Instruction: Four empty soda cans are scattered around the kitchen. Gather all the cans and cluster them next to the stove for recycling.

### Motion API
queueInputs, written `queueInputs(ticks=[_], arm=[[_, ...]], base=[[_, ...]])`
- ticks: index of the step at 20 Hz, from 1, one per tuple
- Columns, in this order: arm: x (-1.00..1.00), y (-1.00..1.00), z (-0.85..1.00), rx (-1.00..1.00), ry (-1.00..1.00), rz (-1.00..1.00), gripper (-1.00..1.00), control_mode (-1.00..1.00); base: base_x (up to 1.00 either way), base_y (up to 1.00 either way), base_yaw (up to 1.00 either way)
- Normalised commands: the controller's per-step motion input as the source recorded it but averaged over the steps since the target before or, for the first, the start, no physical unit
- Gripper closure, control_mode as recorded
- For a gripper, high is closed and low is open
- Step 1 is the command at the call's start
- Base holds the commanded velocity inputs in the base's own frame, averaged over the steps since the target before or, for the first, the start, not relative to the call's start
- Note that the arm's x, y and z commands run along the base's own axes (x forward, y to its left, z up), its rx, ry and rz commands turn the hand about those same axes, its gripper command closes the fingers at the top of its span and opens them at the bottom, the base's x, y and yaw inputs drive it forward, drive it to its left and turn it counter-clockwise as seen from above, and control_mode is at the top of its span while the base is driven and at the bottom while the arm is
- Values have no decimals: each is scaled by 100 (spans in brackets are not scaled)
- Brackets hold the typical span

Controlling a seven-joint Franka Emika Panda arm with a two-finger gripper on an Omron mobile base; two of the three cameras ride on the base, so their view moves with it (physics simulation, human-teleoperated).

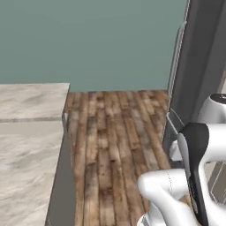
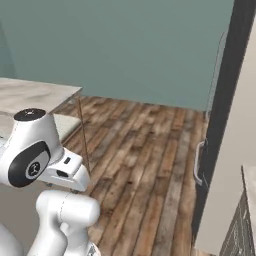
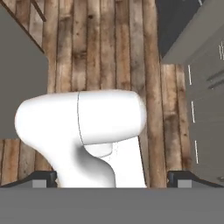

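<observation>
Soda cans and stove: whereabouts impossible to tell. Gripper (image 3: pixel 113 178) spread wide, gripping nothing, pointed down at plank floor (image 3: pixel 105 48). Marble counter (image 1: pixel 26 132) left, tall grey cabinet (image 1: pixel 198 66) right, teal wall (image 1: pixel 97 39) behind.

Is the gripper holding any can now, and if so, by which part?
Nothing is held. The gripper is open, its fingertips wide apart above the wooden floor, with no can between them.

Teal wall (image 1: pixel 97 39), worn wooden plank floor (image 1: pixel 110 145), marble counter (image 1: pixel 26 132) at left, tall grey cabinet (image 1: pixel 198 66) at right
</observation>
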Motion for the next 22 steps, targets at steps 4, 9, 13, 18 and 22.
queueInputs(ticks=[4, 9, 13, 18, 22], arm=[[0, 0, 0, 0, 0, 0, -100, 100], [0, 0, 0, 0, 0, 0, -100, 100], [0, 0, 0, 0, 0, 0, -100, 100], [0, 0, 0, 0, 0, 0, -100, 100], [0, 0, 0, 0, 0, 0, -100, 100]], base=[[100, -36, 53], [100, -64, 29], [100, -69, 19], [100, -58, 18], [100, -49, 18]])
